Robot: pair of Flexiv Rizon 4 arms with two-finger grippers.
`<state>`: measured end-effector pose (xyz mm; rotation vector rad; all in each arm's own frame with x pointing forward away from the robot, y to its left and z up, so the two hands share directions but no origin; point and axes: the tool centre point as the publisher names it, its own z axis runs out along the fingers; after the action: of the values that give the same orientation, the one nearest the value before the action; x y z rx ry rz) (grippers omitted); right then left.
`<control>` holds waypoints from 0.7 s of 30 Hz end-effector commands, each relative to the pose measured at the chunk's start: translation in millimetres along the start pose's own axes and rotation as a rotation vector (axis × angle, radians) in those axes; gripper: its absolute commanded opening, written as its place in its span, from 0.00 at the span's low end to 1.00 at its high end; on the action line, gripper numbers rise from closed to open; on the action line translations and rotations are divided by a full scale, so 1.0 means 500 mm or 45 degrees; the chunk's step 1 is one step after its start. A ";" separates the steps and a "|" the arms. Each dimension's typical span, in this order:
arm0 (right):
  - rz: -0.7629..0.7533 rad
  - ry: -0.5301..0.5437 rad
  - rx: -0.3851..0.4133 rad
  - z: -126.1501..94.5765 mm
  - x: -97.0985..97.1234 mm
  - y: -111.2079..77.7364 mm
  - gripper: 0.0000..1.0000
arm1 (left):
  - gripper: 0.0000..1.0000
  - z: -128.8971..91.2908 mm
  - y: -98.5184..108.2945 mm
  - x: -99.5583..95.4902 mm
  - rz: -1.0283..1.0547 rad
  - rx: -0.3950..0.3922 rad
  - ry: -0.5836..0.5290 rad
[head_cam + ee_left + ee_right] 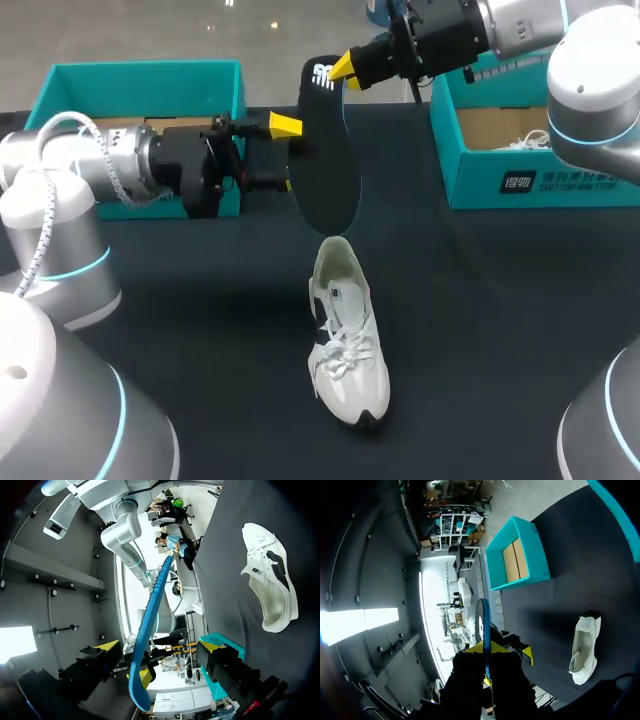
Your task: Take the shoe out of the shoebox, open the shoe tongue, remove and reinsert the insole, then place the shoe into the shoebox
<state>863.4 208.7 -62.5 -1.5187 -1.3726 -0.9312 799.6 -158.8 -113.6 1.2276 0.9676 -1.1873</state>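
**Insole held up over one white shoe**

Shoe (pixel 345 340): one, white with white laces, opening upward, near the middle of the black surface (pixel 500 330). Its long axis runs far to near, heel end away from the robot and toe toward it, skewed slightly to the right.

One dark insole (pixel 325 160) hangs in the air with its long axis roughly upright. In the head view its lower end is over the shoe's heel end. The right jaws are clamped on the insole's upper end, and the right wrist view shows it edge-on between the fingers. The left jaws stand wide apart around the insole's middle. It passes between the fingers, but they are not closed on it.

Two arms come in, the left arm (pixel 60 190) from the left and the right arm (pixel 590 90) from the far right.

Two teal boxes sit at the far side of the surface. The left box (pixel 140 80) is behind the left arm. The right box (pixel 520 180) is under the right arm and has something white inside.
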 end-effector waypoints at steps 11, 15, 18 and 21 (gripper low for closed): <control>-0.004 0.026 0.013 0.015 -0.005 -0.014 0.00 | 0.00 0.017 0.002 -0.001 0.007 -0.012 -0.048; -0.003 0.038 0.017 0.024 -0.009 -0.015 0.00 | 0.00 0.017 -0.001 -0.001 0.004 -0.011 -0.047; -0.003 0.050 0.024 0.032 -0.011 -0.015 0.00 | 0.00 0.017 -0.003 -0.004 0.009 -0.011 -0.050; -0.003 0.054 0.024 0.036 -0.009 -0.017 0.00 | 0.00 0.017 -0.004 -0.005 0.013 -0.012 -0.052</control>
<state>853.5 219.2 -70.3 -1.4765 -1.3511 -0.9418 798.1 -166.7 -110.0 1.1982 0.9338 -1.1982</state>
